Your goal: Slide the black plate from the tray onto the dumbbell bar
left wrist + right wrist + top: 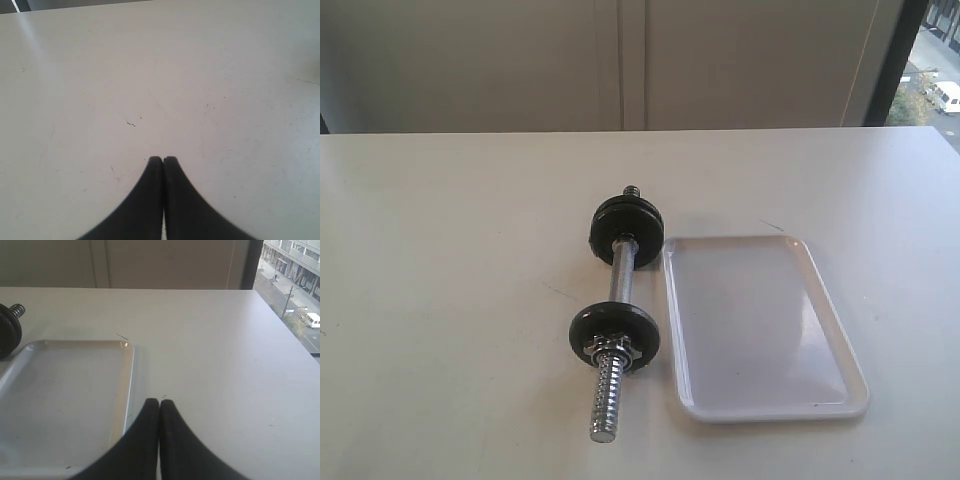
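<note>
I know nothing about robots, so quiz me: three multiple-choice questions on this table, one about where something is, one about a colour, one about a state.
1. In the exterior view, the tray lies where relative to the dumbbell bar?
A) left of it
B) right of it
C) on top of it
2. The discs on the bar are:
A) red
B) white
C) black
3. The left fingers are:
A) shut, holding nothing
B) wide open
C) clamped on a disc
Answers:
1 B, the tray's long edge runs along the bar's right side.
2 C, both ends carry black discs.
3 A, the tips meet over bare table.
</note>
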`<control>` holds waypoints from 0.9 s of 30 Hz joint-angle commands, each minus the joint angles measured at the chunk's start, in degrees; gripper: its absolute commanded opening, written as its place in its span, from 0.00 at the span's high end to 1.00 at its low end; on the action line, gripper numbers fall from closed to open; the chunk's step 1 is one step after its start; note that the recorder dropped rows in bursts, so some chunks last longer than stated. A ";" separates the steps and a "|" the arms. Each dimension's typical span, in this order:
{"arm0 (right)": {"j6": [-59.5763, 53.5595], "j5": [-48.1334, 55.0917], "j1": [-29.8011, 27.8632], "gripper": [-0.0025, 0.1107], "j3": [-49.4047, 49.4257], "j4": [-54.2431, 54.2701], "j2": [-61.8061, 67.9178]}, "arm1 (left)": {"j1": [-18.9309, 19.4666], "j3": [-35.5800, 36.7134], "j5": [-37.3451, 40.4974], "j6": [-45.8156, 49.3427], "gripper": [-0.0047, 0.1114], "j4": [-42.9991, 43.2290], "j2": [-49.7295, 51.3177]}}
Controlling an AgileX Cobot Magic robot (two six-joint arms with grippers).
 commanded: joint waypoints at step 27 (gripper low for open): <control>0.13 -0.40 0.30 0.98 0.05 -0.03 -0.39 | -0.12 0.21 0.15 0.00 0.96 -0.60 -0.29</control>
